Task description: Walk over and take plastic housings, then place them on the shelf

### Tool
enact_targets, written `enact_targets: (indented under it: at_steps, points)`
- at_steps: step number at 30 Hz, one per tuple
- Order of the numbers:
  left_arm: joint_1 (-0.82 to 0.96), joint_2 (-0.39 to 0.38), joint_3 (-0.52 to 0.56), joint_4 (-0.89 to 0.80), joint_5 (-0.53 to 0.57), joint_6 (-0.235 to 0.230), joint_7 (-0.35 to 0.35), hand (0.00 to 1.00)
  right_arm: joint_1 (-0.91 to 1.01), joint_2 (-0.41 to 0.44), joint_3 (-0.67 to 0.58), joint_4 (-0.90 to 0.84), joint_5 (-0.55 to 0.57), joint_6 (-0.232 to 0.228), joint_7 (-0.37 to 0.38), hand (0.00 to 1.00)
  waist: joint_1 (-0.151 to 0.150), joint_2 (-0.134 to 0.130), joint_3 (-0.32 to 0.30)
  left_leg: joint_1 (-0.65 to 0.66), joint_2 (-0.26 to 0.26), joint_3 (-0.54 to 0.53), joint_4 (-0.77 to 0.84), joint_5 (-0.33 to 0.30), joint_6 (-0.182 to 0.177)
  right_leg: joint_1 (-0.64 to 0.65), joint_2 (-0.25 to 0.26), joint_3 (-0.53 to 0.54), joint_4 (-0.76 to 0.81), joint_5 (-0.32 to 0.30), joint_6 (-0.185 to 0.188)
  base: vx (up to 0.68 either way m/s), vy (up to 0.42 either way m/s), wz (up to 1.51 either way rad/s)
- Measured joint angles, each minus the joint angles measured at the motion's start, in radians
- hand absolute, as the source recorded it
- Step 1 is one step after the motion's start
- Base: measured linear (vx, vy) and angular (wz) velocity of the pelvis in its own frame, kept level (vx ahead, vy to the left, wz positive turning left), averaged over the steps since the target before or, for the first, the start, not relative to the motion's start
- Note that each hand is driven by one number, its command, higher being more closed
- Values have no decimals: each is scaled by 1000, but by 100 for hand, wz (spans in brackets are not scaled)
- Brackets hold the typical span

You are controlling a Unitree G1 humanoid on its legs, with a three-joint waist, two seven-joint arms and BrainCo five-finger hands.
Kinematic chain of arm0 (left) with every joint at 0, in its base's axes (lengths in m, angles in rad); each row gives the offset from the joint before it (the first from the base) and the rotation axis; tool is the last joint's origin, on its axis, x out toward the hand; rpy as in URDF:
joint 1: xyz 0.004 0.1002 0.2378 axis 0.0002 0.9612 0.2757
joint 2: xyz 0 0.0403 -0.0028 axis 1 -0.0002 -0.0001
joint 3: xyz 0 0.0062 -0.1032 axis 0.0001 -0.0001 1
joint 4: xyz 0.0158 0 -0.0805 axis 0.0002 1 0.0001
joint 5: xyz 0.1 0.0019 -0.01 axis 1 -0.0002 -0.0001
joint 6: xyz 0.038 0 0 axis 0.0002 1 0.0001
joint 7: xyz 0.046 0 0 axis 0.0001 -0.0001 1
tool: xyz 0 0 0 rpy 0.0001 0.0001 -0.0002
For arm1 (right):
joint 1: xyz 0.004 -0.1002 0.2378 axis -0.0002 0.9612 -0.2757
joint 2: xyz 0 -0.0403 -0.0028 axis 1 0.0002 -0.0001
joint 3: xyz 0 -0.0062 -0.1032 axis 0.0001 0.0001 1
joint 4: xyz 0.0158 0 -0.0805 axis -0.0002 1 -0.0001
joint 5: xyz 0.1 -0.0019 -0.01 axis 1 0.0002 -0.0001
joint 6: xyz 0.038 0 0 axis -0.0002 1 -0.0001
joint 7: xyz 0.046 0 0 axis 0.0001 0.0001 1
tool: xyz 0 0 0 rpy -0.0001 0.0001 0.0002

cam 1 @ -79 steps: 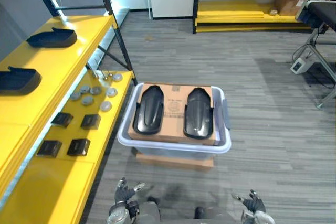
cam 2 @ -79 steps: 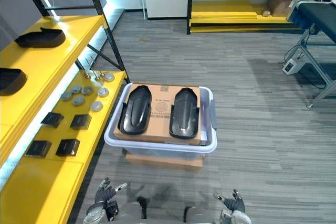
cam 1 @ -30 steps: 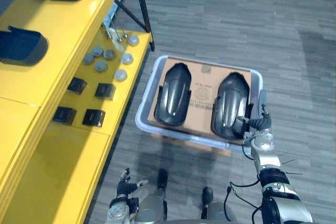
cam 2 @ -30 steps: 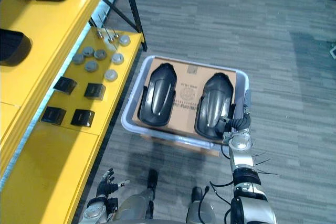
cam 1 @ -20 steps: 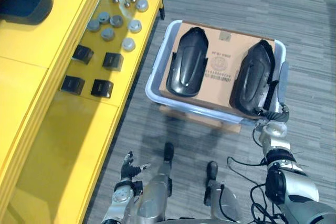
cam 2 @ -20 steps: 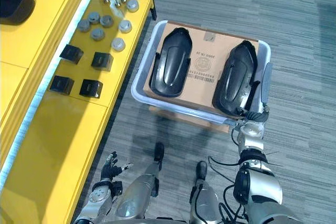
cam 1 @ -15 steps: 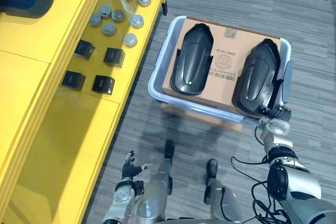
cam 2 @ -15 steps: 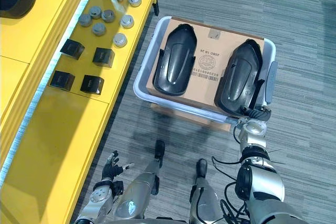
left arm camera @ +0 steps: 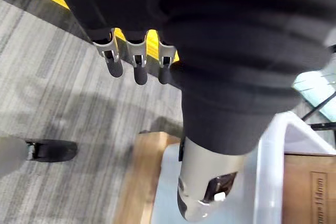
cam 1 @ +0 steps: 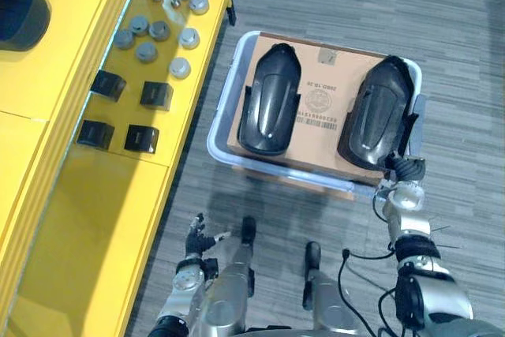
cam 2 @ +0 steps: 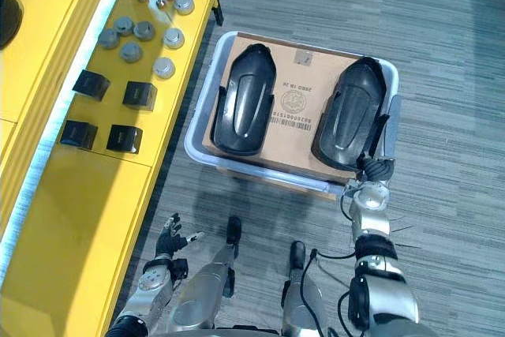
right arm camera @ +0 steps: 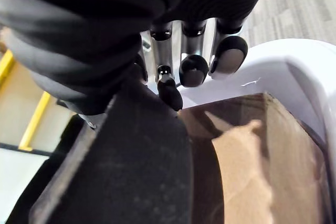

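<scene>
Two black housings (cam 1: 270, 100) sit on cardboard (cam 1: 319, 128) in the grey bin (cam 1: 223, 112) — right hand (cam 1: 404, 170), fingers loosely straight, at the right one's end — left hand (cam 1: 196, 238) dangling relaxed.

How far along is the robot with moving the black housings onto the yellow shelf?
Done: the robot stands at the bin, but neither housing in it is yet on the yellow shelf. In hand: the right hand is at the near end of the right housing, not lifted. Left: that one and the left housing, both on the cardboard, need shelving. The left hand hangs open.
</scene>
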Motion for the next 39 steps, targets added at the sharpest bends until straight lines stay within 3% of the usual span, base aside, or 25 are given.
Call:
enact_targets:
  at_steps: [2, 6, 10, 16, 21, 28, 36, 37, 39]
  points:
    - [25, 0, 2, -66, 0, 0, -1, 0, 53, 25, 3, -80, -34, -1, -9, 100, -8, -13, -14, 9, 1, -1, 0, -8, 3, 11, -2, -1, -1, 0, 0, -93, 31, -2]
    - [113, -3, -11, -272, 1, 0, 1, 0, 189, 95, 5, -199, -135, 0, -32, 100, -7, -55, -114, 23, -4, 6, -5, -42, -4, 27, -3, 12, -30, -2, -3, -51, 9, -10]
    - [144, -38, -35, -492, 0, -7, 16, 0, 259, 111, 41, -350, -246, 5, -55, 100, -9, -54, -159, 28, -6, 5, -6, -41, -4, 37, -3, 9, -36, -1, -3, -2, 0, 1]
    - [114, -82, -117, -664, 0, -16, 77, 0, 269, 157, 143, -441, -368, 6, -65, 100, -16, -46, -205, 57, -4, 14, -5, -39, -4, 66, -2, 6, -35, 0, -4, 31, -20, 2]
    - [11, -90, -197, -666, 0, -12, 122, 0, 272, 176, 244, -533, -405, 8, -65, 100, -24, -43, -222, 70, -3, 24, 0, -35, 1, 75, -2, 11, -34, -1, -5, 40, -26, -6]
    - [-143, -98, -286, -579, 8, 60, 157, 0, 293, 194, 466, -641, -412, -10, -58, 100, -36, -40, -255, 101, 2, 33, -6, -36, 1, 92, 3, 21, -33, -3, -7, -29, -12, -5]
    - [-183, -99, -288, -475, -4, 100, 223, 0, 311, 203, 591, -668, -401, -12, -60, 100, -42, -50, -284, 109, -1, 51, -6, -49, 4, 94, -3, 39, -37, -5, -11, -44, 10, -5]
    - [-191, -89, -293, -464, -5, 107, 223, 100, 323, 202, 603, -669, -390, -13, -59, 100, -41, -54, -296, 106, -2, 52, -6, -49, 4, 91, -4, 39, -38, -5, -11, 0, 0, 0]
    - [-215, -74, -305, -440, -22, 116, 230, 100, 339, 198, 635, -674, -368, -16, -60, 100, -40, -61, -305, 106, -2, 52, -6, -49, 4, 91, -4, 39, -38, -4, -11, 0, 0, 0]
